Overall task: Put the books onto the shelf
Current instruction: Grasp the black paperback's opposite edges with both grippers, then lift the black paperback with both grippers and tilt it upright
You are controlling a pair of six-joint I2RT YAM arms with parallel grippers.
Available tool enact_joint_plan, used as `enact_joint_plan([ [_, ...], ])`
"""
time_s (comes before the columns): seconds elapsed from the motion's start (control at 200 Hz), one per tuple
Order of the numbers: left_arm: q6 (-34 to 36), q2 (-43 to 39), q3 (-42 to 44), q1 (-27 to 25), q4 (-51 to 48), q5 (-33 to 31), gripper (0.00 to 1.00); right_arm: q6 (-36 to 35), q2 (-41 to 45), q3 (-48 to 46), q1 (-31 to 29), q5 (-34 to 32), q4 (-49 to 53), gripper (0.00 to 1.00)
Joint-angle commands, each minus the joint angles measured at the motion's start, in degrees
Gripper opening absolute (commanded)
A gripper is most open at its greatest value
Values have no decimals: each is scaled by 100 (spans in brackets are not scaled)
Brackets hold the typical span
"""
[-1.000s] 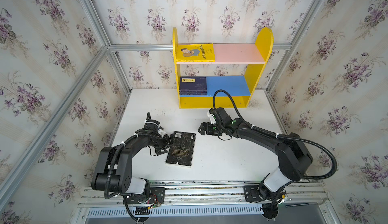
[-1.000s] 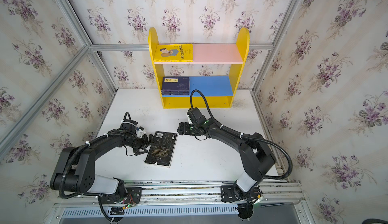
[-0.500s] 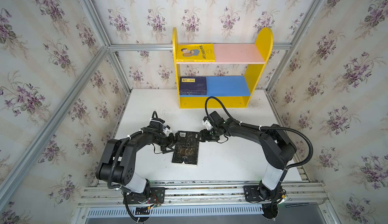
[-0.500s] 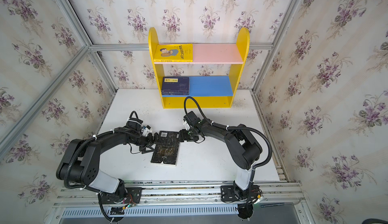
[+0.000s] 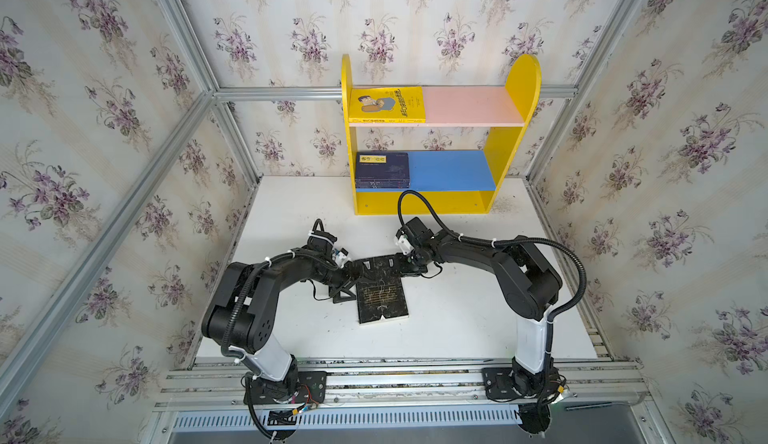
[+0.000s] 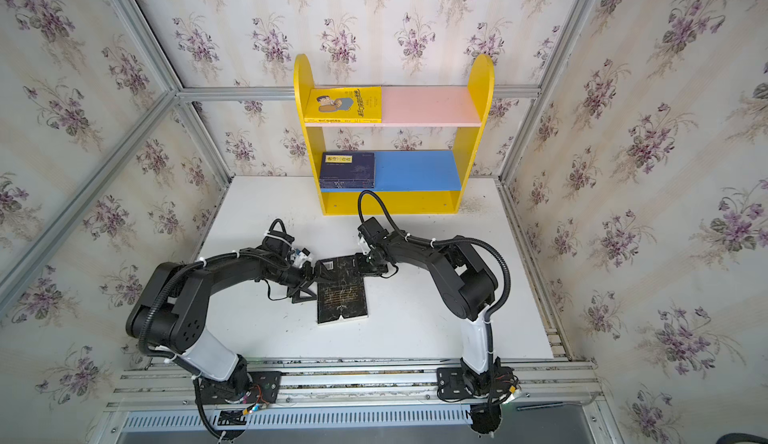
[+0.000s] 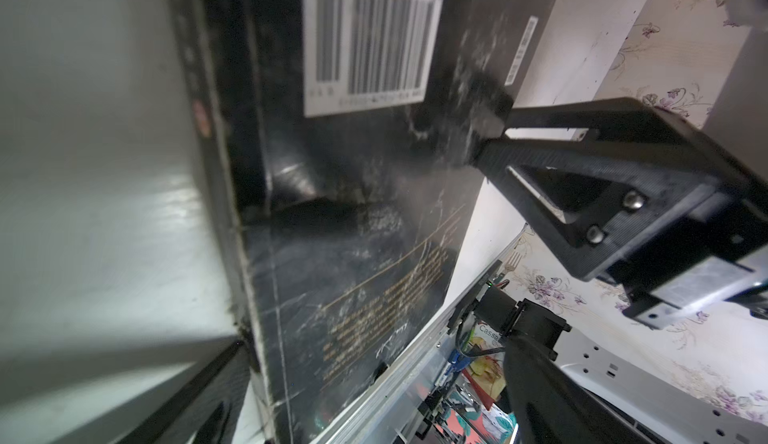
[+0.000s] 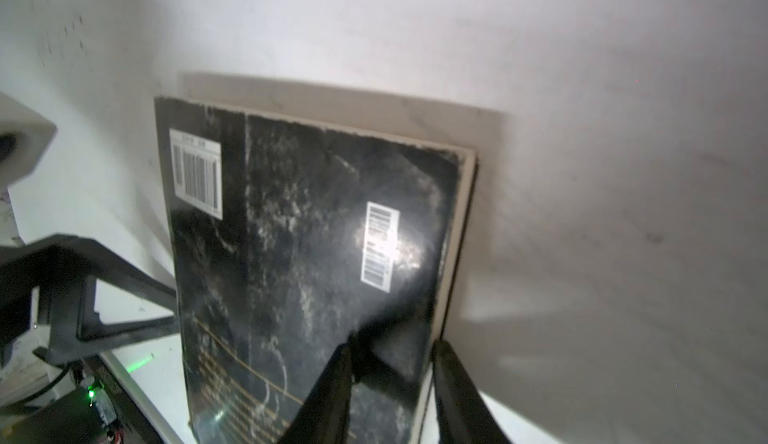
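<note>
One black book (image 5: 382,292) is left out on the table (image 5: 457,325), and it is being worked from both sides at once. Up on the shelf (image 5: 515,88), the yellow book (image 5: 386,104) is already laid flat at the left end of the pink upper board (image 5: 473,105). A stack of navy books (image 5: 382,169) is laid flat at the left end of the blue lower board (image 5: 453,169); how many are in that stack cannot be counted from here. So most of the job is judged done, with one pickup and one placement to go.

Now to the action. The right gripper (image 5: 406,266) is set at the black book's right corner on the shelf side. In the right wrist view its fingers (image 8: 328,392) are seen astride the page edge, one over the worn cover and one outside the edge. Whether the book is pinched yet cannot be told.

The left gripper (image 5: 356,276) is spread wide at the opposite corner on the same end. One finger (image 7: 469,130) is raised clear of the cover, the other is down at table level beside the spine, and nothing is clamped there. Bare board is seen to the right of the books on both tiers, so a landing spot is judged easy to find.
</note>
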State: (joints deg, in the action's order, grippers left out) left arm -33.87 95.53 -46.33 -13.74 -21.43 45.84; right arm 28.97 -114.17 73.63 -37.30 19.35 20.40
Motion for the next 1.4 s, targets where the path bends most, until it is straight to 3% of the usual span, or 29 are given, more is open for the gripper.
enact_joint_plan([
  [0.0,-362,210,-140,-54,747,-103,98,283,-154,211,6,82,-441,35],
  [0.21,-1001,394,-793,-85,1331,-74,98,-55,-300,898,156,-110,-99,35],
  [0.35,-1140,376,-1149,-85,1361,-143,98,85,-183,907,292,-313,-162,40],
  [0.825,-1517,232,-270,-120,1361,-978,97,373,118,-85,352,-708,-361,49],
  [0.994,-1561,432,-422,-226,1361,-1059,95,299,-35,41,346,-854,-119,39],
  [1.204,-1621,664,-542,-314,1437,-975,94,233,-351,59,259,-557,-80,31],
  [1.394,-1823,378,-676,-248,2323,-326,94,77,-675,164,233,-32,-44,27],
])
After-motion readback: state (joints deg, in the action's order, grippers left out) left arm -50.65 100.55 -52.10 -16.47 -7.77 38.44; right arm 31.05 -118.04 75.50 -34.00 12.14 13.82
